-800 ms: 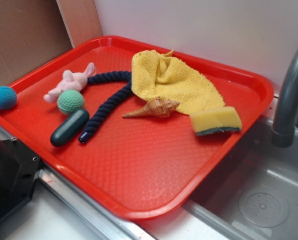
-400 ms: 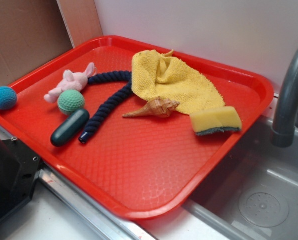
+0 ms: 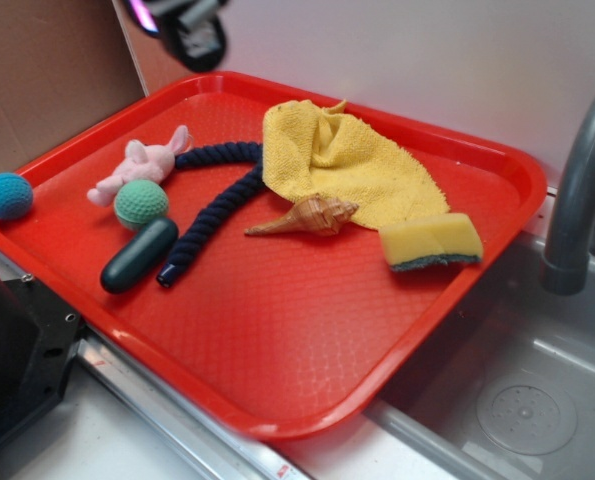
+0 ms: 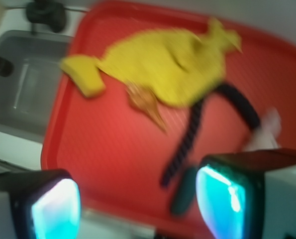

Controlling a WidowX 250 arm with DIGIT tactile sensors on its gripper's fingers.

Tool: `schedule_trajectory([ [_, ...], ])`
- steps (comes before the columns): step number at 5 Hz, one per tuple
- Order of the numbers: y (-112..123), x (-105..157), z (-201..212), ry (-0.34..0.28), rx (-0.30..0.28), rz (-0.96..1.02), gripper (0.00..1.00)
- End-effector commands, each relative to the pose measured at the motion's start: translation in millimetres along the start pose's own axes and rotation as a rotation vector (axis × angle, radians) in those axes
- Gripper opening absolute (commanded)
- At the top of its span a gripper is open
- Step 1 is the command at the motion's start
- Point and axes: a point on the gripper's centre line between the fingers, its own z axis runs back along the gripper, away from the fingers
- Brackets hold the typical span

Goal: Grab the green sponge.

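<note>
The green sponge (image 3: pixel 432 242), a small yellow foam block with a dark green underside, lies on the red tray (image 3: pixel 277 340) near its right rim; in the blurred wrist view the green sponge (image 4: pixel 85 74) shows at upper left. My gripper (image 3: pixel 182 22) has just come in at the top left, high above the tray's back corner and far from the sponge. In the wrist view my gripper (image 4: pixel 138 204) is open, its two glowing pads wide apart with nothing between them.
On the tray lie a yellow cloth (image 3: pixel 342 160), a seashell (image 3: pixel 307 216), a dark blue rope (image 3: pixel 212 205), a pink plush toy (image 3: pixel 142 165), a green crocheted ball (image 3: pixel 141 203), a dark green capsule (image 3: pixel 139 255) and a blue ball (image 3: pixel 8 195). A sink (image 3: pixel 517 390) with a faucet (image 3: pixel 577 190) lies right.
My gripper has entered the exterior view at the top left; it was out of view before. Nothing on the tray has moved.
</note>
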Motion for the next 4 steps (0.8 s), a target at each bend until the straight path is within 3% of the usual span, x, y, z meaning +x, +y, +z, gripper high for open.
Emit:
schedule_trajectory([
  [1,-26.1,46.0,-52.4,0.019,0.016,-0.229,1.00],
  [2,-25.0,52.2,-79.7,0.051,0.015,-0.297,1.00],
  [3,-20.2,57.5,-97.0,0.028,0.010,-0.364,1.00],
  [4,-27.5,66.4,-113.7,0.008,-0.044,-0.501,1.00],
])
